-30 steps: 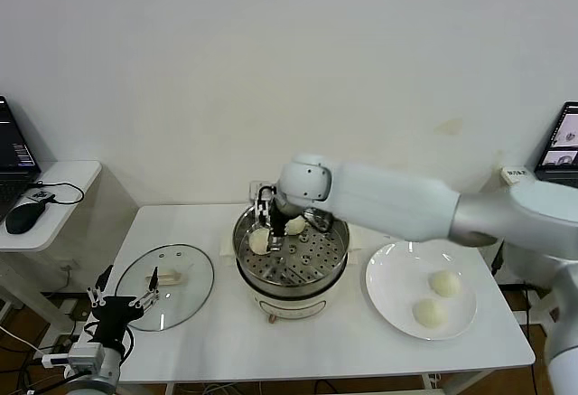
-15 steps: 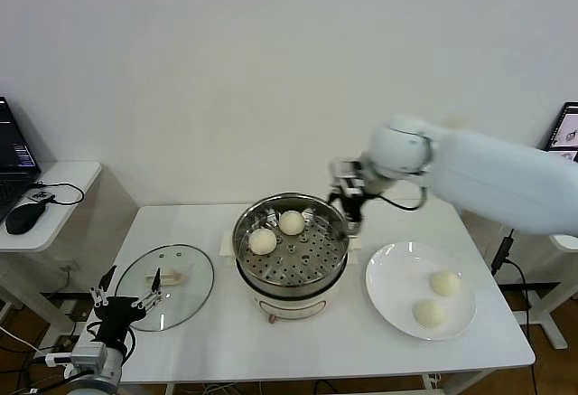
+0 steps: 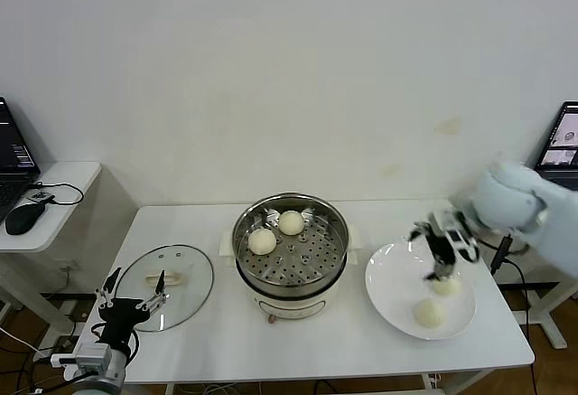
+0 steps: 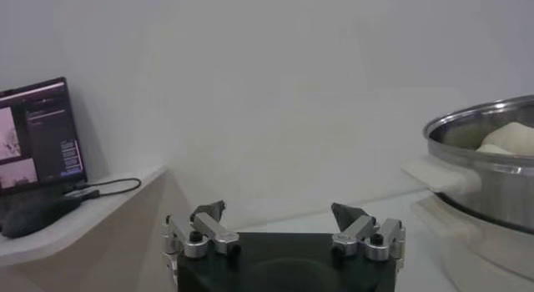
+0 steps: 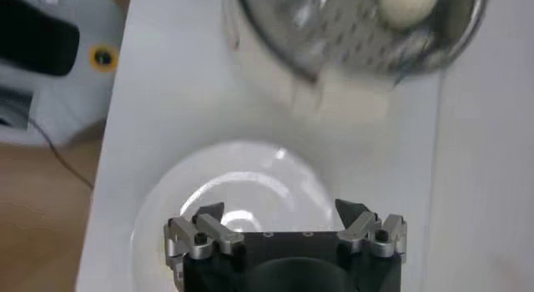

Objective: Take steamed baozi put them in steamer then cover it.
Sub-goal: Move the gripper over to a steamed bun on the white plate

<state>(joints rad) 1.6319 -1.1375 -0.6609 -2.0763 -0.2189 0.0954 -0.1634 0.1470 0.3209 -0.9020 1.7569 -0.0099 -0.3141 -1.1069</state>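
The steamer stands mid-table with two steamed baozi on its perforated tray. Two more baozi lie on the white plate at the right. My right gripper hovers open and empty over that plate, well above the farther bun; its wrist view shows the gripper over the plate with the steamer beyond. The cover lies flat at the table's left. My left gripper waits open beside it, the same gripper empty in its own view.
A low side table at the far left carries a mouse and a laptop. Another screen stands past the table's right end. In the left wrist view the steamer's wall is off to one side.
My right arm has swung out of the steamer and across to the plate on the right, empty. Two baozi stay in the steamer. The left arm has barely moved.
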